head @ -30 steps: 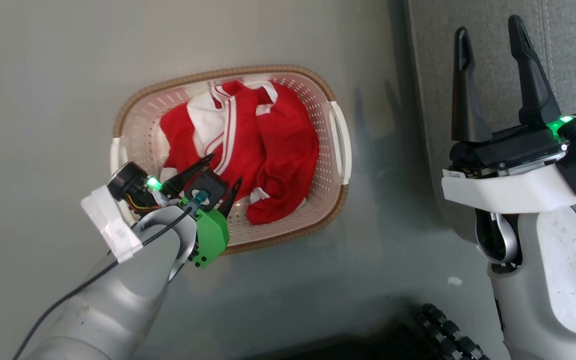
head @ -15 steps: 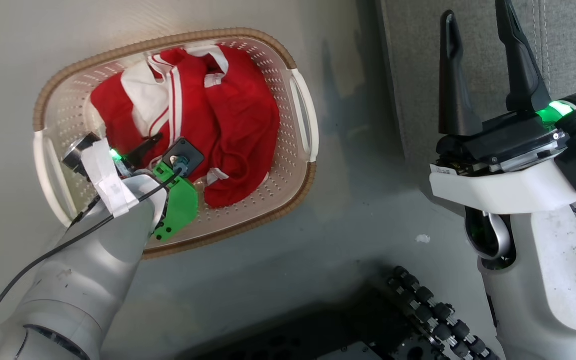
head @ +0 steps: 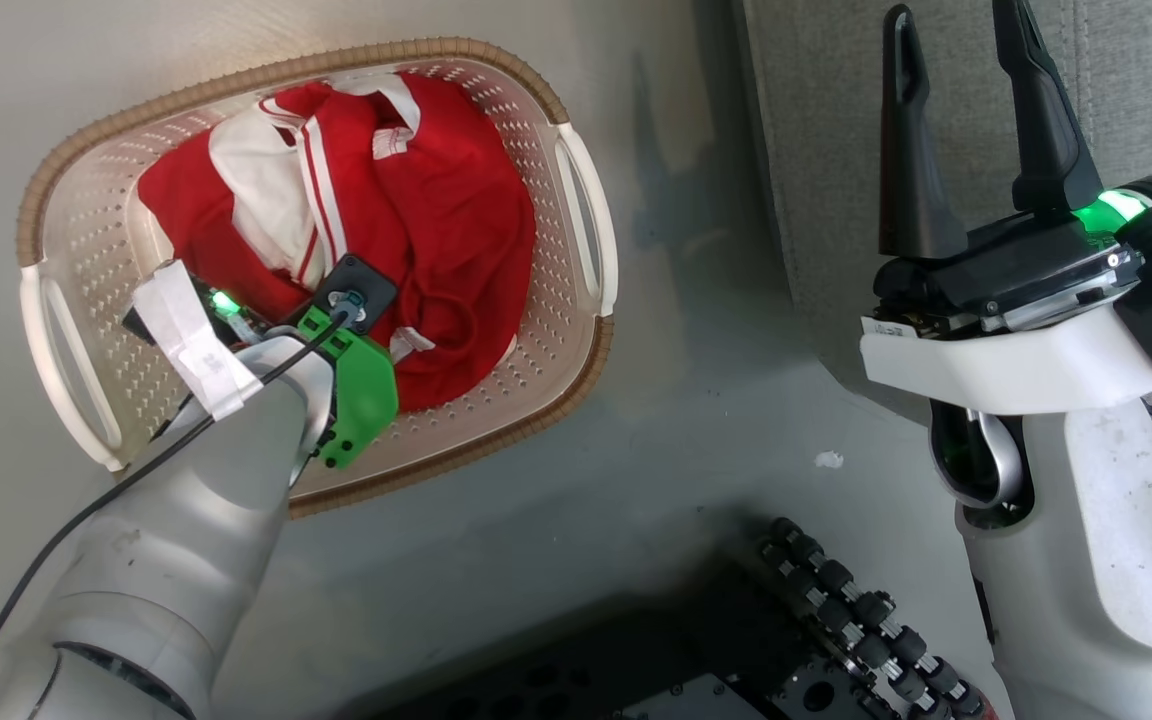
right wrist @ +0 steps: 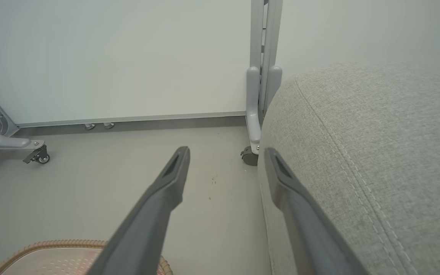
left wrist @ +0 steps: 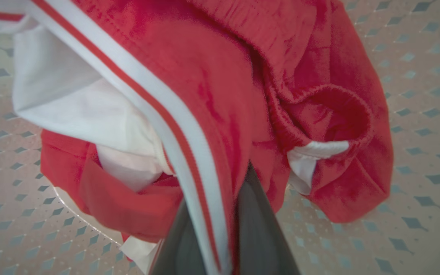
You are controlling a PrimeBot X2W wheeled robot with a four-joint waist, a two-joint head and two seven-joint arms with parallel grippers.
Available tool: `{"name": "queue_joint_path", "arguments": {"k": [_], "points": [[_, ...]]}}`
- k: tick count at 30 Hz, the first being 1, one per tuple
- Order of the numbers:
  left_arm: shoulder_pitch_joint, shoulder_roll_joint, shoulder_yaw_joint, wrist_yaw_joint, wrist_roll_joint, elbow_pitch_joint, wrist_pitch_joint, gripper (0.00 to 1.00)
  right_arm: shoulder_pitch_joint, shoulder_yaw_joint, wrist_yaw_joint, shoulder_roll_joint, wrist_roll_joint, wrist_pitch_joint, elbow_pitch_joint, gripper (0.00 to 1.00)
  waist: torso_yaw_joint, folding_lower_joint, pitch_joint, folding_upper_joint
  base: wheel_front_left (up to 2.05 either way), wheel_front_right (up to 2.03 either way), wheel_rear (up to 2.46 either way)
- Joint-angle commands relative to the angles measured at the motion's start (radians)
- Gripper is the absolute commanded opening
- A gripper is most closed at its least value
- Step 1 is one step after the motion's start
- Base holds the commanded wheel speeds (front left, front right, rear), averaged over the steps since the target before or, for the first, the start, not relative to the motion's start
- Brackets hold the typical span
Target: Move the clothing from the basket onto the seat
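The clothing point(head: 436, 210), red with white stripes and panels, lies heaped in the cream basket point(head: 236, 75) on the floor. My left gripper point(left wrist: 235, 183) reaches down into the heap near the basket's front. In the left wrist view its dark fingers point(left wrist: 260, 229) are shut on a fold of the clothing point(left wrist: 212, 95), with a white stripe running between them. In the head view the wrist hides the fingertips. My right gripper point(head: 956, 60) stands open and holds nothing, in front of the grey seat point(head: 1136, 90). The right wrist view shows the seat point(right wrist: 376, 145) to the right of that gripper point(right wrist: 225, 152).
The basket stands on a pale grey floor point(head: 696, 430), left of the seat's side. My dark wheeled base point(head: 836, 590) is at the bottom. Past the seat, a grey frame on castors point(right wrist: 260, 95) stands against a white wall, with another castor leg point(right wrist: 36, 154) at the left.
My left gripper has dropped from above the basket's front rim into the heap and shut on the clothing. The head camera shifted, so the basket now sits further left. The right gripper stays open.
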Motion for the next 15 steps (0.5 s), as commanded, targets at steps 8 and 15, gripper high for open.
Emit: {"name": "queue_joint_path", "arguments": {"k": [8, 15], "points": [[0.072, -0.046, 0.034, -0.014, -0.079, -0.002, -0.088, 0.00, 0.038, -0.028, 0.000, -0.002, -0.039, -0.003, 0.023, 1.00, 0.053, 0.0000, -0.171, 0.0000, 0.00, 0.00, 0.00], [0.171, -0.073, 0.094, -0.018, -0.176, -0.044, -0.129, 0.00, 0.111, -0.050, 0.000, -0.002, -0.065, -0.003, 0.057, 1.00, 0.112, 0.0000, -0.355, 0.0000, 0.00, 0.00, 0.00]]}}
